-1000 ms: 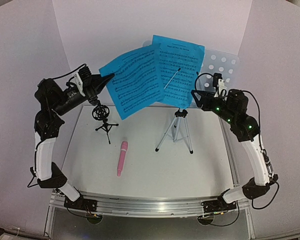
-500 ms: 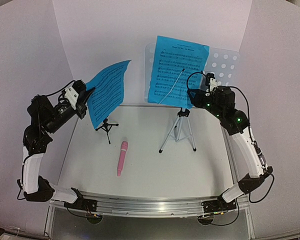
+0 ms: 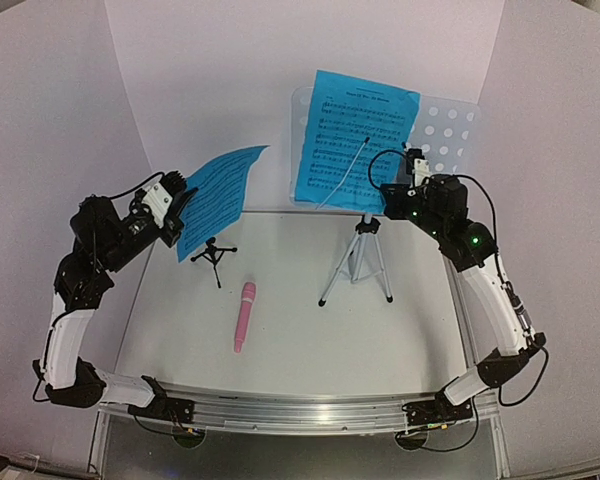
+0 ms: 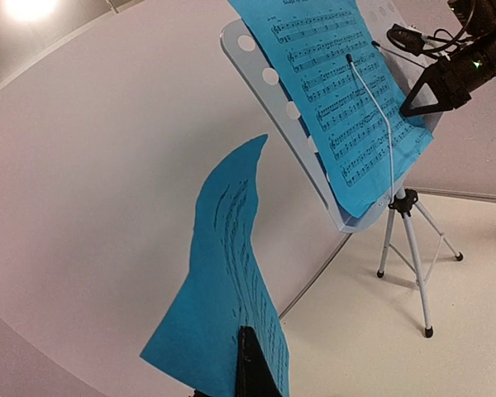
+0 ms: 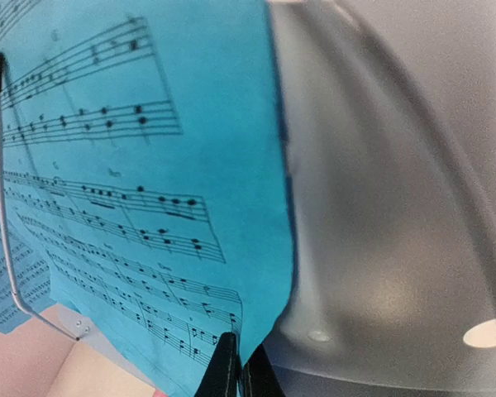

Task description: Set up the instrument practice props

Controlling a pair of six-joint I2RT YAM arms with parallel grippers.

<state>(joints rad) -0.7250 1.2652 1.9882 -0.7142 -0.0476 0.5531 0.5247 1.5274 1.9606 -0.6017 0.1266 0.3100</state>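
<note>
The translucent perforated music stand rises on its silver tripod at the back of the table. One blue music sheet lies on it under a thin wire arm. My right gripper is shut on that sheet's lower right corner, its fingertips pressed together against the stand's desk. Off to the left, my left gripper is shut on the left edge of the second music sheet, which curls upward in the air. The pink microphone lies flat beside the small black mic holder.
White walls close in the back and both sides of the pale tabletop. The silver tripod's legs spread over the middle back. A metal rail with both arm bases runs along the near edge.
My left gripper carried the second sheet off the stand, leftward and lower. The right gripper closed on the corner of the sheet still on the stand.
</note>
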